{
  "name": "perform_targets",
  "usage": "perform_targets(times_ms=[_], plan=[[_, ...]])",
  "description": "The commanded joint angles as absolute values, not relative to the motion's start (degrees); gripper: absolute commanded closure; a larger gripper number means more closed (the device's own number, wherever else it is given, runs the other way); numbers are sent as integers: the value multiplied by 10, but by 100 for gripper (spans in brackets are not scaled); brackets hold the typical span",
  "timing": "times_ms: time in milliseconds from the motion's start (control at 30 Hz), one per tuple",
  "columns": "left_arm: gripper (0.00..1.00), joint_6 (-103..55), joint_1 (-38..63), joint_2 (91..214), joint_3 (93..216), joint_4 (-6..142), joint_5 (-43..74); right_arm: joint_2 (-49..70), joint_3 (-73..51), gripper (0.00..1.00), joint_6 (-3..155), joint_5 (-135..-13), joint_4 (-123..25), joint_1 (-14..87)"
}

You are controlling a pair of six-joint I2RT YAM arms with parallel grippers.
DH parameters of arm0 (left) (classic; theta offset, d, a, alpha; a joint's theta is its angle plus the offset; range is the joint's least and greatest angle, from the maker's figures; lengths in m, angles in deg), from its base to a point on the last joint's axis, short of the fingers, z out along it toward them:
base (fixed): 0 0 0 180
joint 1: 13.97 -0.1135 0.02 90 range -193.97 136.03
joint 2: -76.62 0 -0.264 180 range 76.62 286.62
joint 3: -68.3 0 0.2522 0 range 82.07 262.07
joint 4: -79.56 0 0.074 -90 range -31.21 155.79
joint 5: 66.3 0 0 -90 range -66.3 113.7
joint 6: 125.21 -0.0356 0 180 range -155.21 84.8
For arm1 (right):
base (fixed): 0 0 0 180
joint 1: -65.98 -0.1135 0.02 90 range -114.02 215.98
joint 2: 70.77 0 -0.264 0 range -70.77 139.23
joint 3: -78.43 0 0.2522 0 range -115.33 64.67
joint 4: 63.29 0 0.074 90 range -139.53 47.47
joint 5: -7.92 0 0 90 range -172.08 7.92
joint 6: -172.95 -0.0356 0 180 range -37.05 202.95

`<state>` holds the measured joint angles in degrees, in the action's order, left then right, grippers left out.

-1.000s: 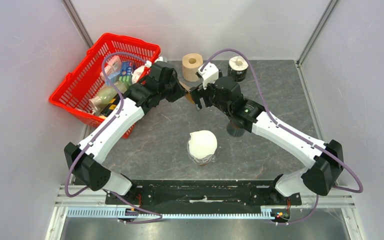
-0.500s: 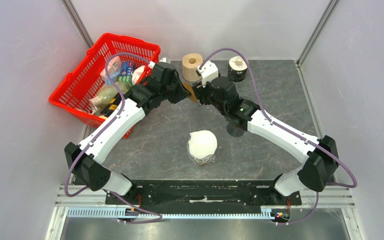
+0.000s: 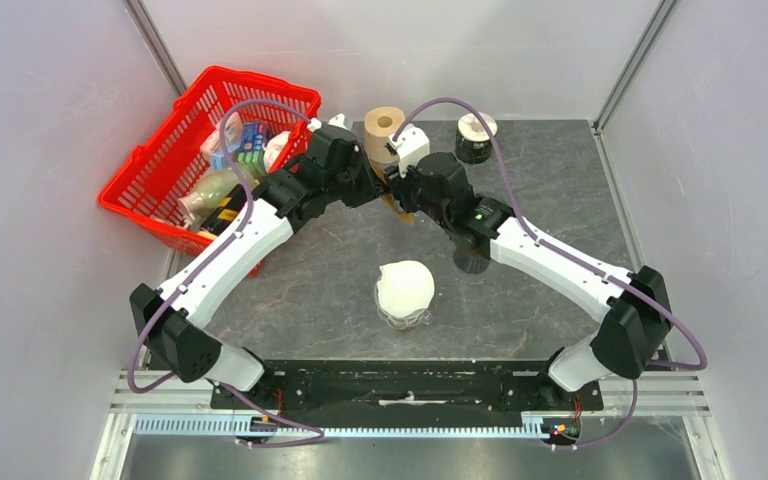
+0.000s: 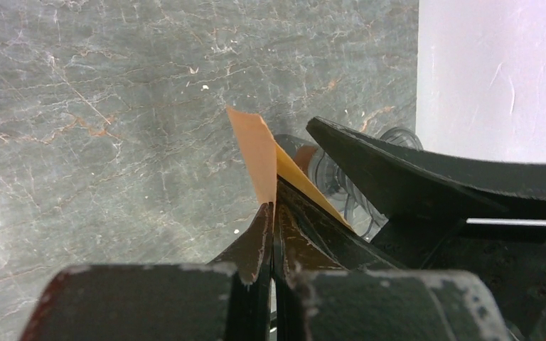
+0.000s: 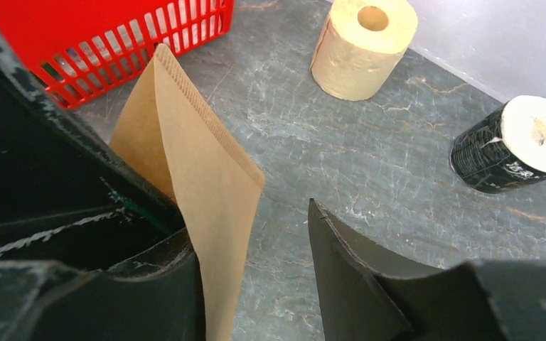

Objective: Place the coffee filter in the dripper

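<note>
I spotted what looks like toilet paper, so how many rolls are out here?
2. A tan roll sits near the table's far edge; a black-wrapped roll sits just right of it. The basket may hide more.

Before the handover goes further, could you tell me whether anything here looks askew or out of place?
The red basket at the far left sits crooked: it appears to overhang the table's left edge and lean toward the wall, contents jumbled. The coffee filter pinched in the left gripper looks undamaged.
</note>
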<state>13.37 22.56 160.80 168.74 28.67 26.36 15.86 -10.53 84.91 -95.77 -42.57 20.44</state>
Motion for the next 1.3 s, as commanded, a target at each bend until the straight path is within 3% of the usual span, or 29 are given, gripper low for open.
perform_targets(times_ms=[0,267,633,1133,1267], plan=[[98,66,236,1602,1713,326,253,158,-127,47,845,-932,-409,203],[98,48,250,1590,1706,334,249,174,-135,50,836,-1016,-414,203],[98,25,250,1587,1694,296,311,172,-137,70,842,-1101,-409,203],[98,13,251,1587,1693,220,429,167,-148,74,839,-1153,-372,204],[94,-12,251,1578,1694,239,391,171,-164,77,815,-1116,-328,204]])
